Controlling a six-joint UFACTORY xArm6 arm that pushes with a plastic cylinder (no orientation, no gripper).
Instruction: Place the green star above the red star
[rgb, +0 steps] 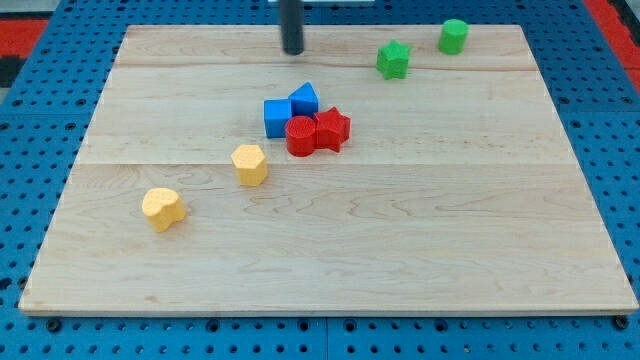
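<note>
The green star (394, 59) lies near the view's top, right of centre. The red star (333, 129) sits near the board's middle, touching a red cylinder (300, 135) on its left. My tip (292, 50) is near the view's top, left of the green star by about a hundred pixels and above the blue and red cluster. It touches no block.
A blue cube (277, 117) and a blue block (304, 99) press against the red pair. A green cylinder (453, 36) stands at the top right. Two yellow blocks, one (249, 164) and another (162, 208), lie at the lower left. The wooden board (420, 250) sits on a blue pegboard.
</note>
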